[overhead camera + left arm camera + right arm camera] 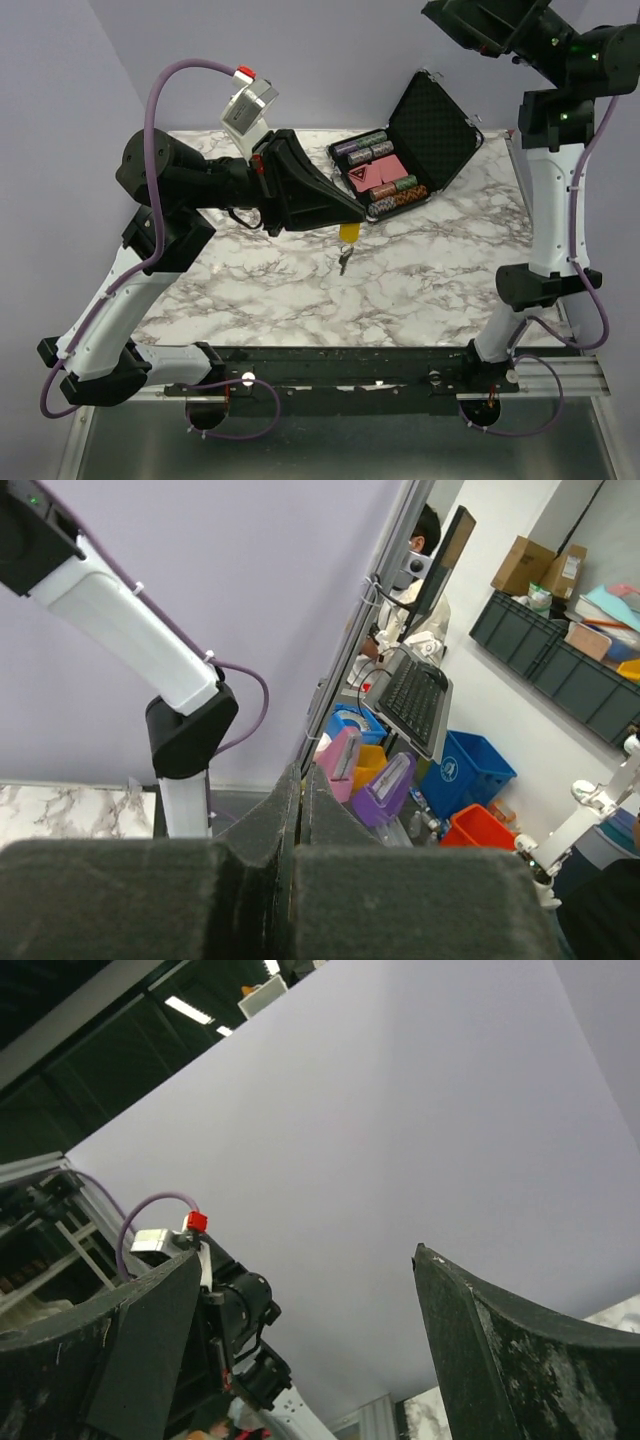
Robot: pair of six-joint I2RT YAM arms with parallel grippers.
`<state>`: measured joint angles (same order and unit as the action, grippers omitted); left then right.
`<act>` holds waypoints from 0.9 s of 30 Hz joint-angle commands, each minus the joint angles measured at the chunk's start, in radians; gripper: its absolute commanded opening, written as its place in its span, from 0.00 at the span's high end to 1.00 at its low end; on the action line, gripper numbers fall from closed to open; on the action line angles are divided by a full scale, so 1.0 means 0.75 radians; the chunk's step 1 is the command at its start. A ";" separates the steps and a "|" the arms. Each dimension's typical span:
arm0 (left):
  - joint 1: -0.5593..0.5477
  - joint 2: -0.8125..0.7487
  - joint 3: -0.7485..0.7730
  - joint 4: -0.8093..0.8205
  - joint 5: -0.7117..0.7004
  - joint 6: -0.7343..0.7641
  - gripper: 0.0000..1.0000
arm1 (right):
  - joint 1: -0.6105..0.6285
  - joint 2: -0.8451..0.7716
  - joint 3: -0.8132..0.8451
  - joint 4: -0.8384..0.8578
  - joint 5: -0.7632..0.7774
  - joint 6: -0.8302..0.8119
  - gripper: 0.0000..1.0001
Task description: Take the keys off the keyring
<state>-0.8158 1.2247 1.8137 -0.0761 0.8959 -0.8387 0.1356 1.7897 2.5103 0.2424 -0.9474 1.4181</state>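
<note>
Left hand (352,218): clenched on the yellow head of the key (348,235), above the table (430,270).
Right hand (300,1270): released, raised high.

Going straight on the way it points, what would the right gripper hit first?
Likely the plain lilac wall: the open right gripper aims up at it with nothing between. The left arm lies low and off to one side, though depth is unclear.

Open black case (437,120) (chip rows (362,146) inside) on marble table (440,270).
</note>
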 commanded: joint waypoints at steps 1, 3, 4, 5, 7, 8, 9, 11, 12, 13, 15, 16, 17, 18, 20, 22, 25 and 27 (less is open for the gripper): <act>-0.002 -0.015 0.046 -0.007 0.018 0.036 1.00 | 0.125 -0.087 -0.178 -0.104 0.011 -0.063 0.07; -0.002 -0.029 0.042 -0.017 0.008 0.065 1.00 | 0.264 -0.271 -0.554 -0.038 0.058 -0.219 0.05; 0.002 -0.033 0.040 -0.017 0.006 0.075 1.00 | 0.316 -0.363 -0.802 0.072 0.065 -0.210 0.04; 0.004 -0.040 0.036 -0.021 0.004 0.085 1.00 | 0.361 -0.457 -0.989 0.258 0.059 -0.127 0.04; 0.012 -0.054 0.034 -0.027 0.002 0.100 1.00 | 0.416 -0.582 -1.382 0.729 0.085 0.110 0.04; 0.016 -0.062 0.026 -0.027 -0.002 0.106 1.00 | 0.429 -0.627 -1.556 0.971 0.124 0.217 0.04; 0.020 -0.076 0.020 -0.027 -0.010 0.112 1.00 | 0.433 -0.666 -1.669 1.127 0.158 0.303 0.04; 0.022 -0.107 -0.015 0.001 -0.035 0.114 1.00 | 0.443 -0.735 -1.815 1.243 0.208 0.326 0.04; 0.024 -0.121 -0.033 0.026 -0.049 0.112 1.00 | 0.463 -0.766 -1.845 1.213 0.228 0.296 0.04; 0.026 -0.152 -0.080 0.074 -0.075 0.106 1.00 | 0.528 -0.805 -1.854 1.128 0.255 0.219 0.04; 0.026 -0.177 -0.123 0.136 -0.104 0.092 1.00 | 0.600 -0.793 -1.838 1.104 0.261 0.185 0.04; 0.026 -0.185 -0.142 0.167 -0.108 0.085 1.00 | 0.639 -0.785 -1.844 1.127 0.275 0.191 0.04; 0.028 -0.189 -0.150 0.185 -0.110 0.083 1.00 | 0.676 -0.777 -1.854 1.143 0.294 0.195 0.04; 0.026 -0.193 -0.164 0.214 -0.115 0.079 1.00 | 0.709 -0.773 -1.868 1.178 0.318 0.203 0.04; 0.028 -0.201 -0.183 0.269 -0.117 0.069 1.00 | 0.770 -0.758 -1.893 1.221 0.351 0.202 0.04; 0.028 -0.203 -0.193 0.322 -0.119 0.057 1.00 | 0.825 -0.738 -1.885 1.245 0.363 0.189 0.03; 0.030 -0.191 -0.185 0.371 -0.121 0.044 1.00 | 0.907 -0.703 -1.840 1.246 0.363 0.155 0.04; 0.030 -0.185 -0.181 0.390 -0.135 0.042 1.00 | 0.956 -0.683 -1.813 1.221 0.367 0.118 0.04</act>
<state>-0.7990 1.0821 1.6730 0.1261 0.8295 -0.7872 0.7929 1.2484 1.1118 1.1275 -0.7086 1.5627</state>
